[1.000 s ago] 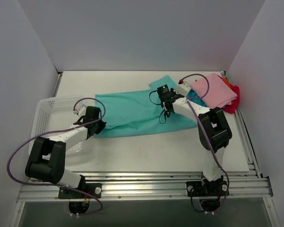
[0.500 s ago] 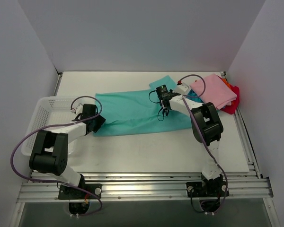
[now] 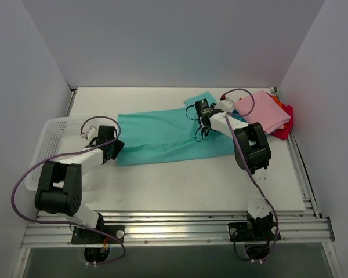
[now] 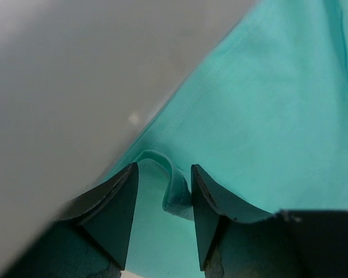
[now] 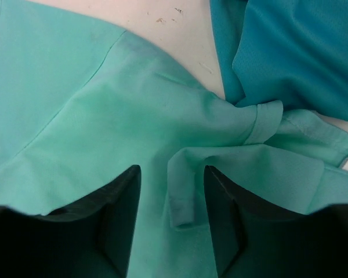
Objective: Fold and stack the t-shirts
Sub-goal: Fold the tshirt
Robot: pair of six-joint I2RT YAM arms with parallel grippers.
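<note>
Guessing it's flattened for folding: teal-green cloth t-shirt (image 3: 162, 136) lies spread on the white tabletop (image 3: 191, 185), left gripper (image 4: 163, 174) and right gripper (image 5: 172, 174) jaws parted, gripping nothing.

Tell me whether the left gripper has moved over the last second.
Yes. The left gripper has backed leftward, closer to the white basket, to the teal-green t-shirt's left edge.

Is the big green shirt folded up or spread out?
Mostly spread out: the green shirt lies flat in a long strip across the table, unlike the compact folded pink shirt.
</note>
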